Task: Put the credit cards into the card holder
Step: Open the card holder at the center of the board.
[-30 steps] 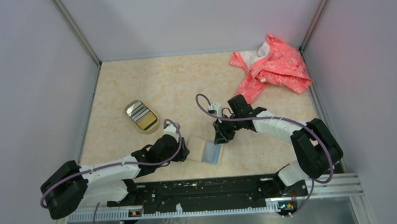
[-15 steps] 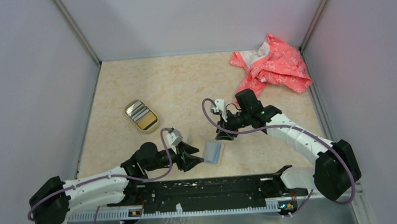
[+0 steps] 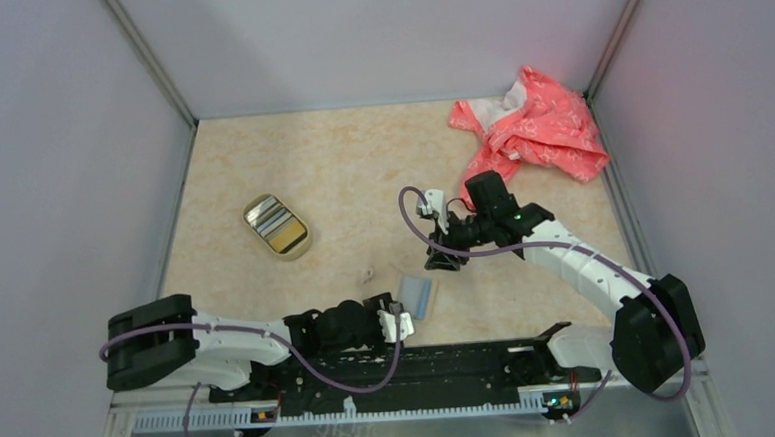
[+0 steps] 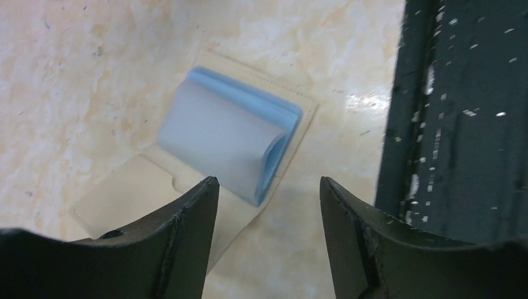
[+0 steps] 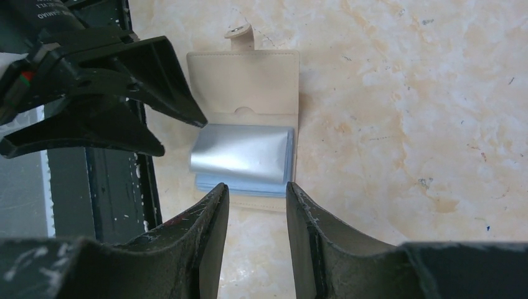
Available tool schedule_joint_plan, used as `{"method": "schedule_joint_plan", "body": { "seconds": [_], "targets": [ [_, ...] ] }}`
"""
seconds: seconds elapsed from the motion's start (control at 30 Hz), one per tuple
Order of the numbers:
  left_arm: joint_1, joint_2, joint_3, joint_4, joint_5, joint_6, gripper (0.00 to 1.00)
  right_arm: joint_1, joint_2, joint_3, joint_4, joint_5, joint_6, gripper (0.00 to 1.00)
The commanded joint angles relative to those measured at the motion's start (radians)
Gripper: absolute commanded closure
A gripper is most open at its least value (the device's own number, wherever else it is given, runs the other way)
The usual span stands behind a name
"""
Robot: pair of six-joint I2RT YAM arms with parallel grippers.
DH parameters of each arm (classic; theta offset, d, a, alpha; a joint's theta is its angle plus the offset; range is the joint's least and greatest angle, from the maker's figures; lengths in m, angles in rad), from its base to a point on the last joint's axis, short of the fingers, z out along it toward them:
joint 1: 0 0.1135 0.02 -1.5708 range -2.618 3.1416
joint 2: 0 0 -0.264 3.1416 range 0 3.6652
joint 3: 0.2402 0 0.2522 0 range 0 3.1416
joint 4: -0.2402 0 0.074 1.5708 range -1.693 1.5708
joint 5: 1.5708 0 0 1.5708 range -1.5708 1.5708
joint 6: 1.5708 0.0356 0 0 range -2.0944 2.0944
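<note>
Beige card holder (image 5: 249, 78) unfolded on the table (image 5: 405, 93), left claw (image 4: 268, 182) and right claw (image 5: 256, 185) near it, both agape and empty.

The table (image 3: 361, 170) bears a card holder (image 3: 418, 295) at its near edge, a dish (image 3: 277, 226) mid-left, a cloth (image 3: 534, 131) in the far-right corner.

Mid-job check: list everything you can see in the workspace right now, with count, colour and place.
card holder: one, beige, lying open by the front rail
sleeves: pale blue stack, inside the card holder
credit cards: several, grey, white, yellow, in the dish
dish: one, tan, oval, left of centre
cloth: one, pink, far right corner
table: one, beige marbled
rail: one, black, near edge
left gripper: open, empty, at the card holder
right gripper: open, empty, at the card holder
</note>
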Motion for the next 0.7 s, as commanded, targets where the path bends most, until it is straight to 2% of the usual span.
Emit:
{"method": "schedule_joint_plan", "body": {
  "seconds": [0.0,0.13,0.4,0.67],
  "targets": [
    [-0.005,0.058,0.033,0.101,-0.148,0.108,0.34,-0.005,-0.027,0.005,0.015,-0.029,-0.011,0.6],
    [-0.005,0.102,0.029,0.16,-0.167,0.101,0.36,-0.005,-0.026,0.005,0.015,-0.035,-0.012,0.6],
    [-0.005,0.178,0.037,0.231,-0.117,0.066,0.38,-0.005,-0.027,0.004,0.015,-0.039,-0.011,0.6],
    [-0.005,0.214,0.035,0.292,-0.157,-0.007,0.57,-0.005,-0.03,0.003,0.015,-0.043,-0.009,0.61]
  ]
}}
